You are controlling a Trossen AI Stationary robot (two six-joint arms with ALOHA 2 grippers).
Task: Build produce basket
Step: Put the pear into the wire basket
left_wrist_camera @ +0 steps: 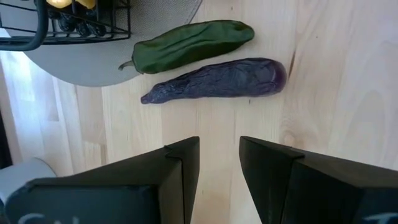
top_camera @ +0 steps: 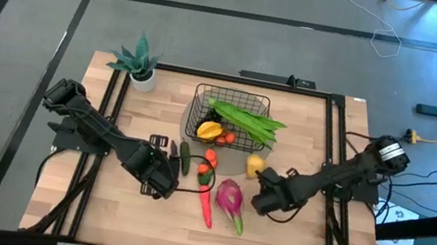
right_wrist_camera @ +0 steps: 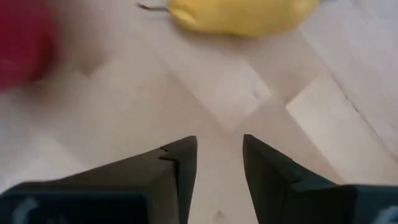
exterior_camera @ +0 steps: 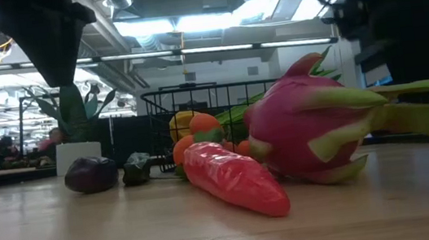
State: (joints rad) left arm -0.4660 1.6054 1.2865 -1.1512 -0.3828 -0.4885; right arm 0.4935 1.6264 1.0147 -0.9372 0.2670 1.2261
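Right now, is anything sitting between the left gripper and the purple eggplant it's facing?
Nothing visible. In the left wrist view, bare wood lies between the left gripper, jaws parted and empty, and the purple eggplant. The dark green pepper lies just beyond the eggplant, toward the basket, not in front of it.

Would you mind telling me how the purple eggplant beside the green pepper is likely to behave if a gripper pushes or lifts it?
The eggplant is long and rounded, so a sideways push would probably roll it, perhaps against the green pepper alongside. Its wrinkled skin looks slightly soft, so it may give a little. It tapers, so a grip near the thin end might slip.
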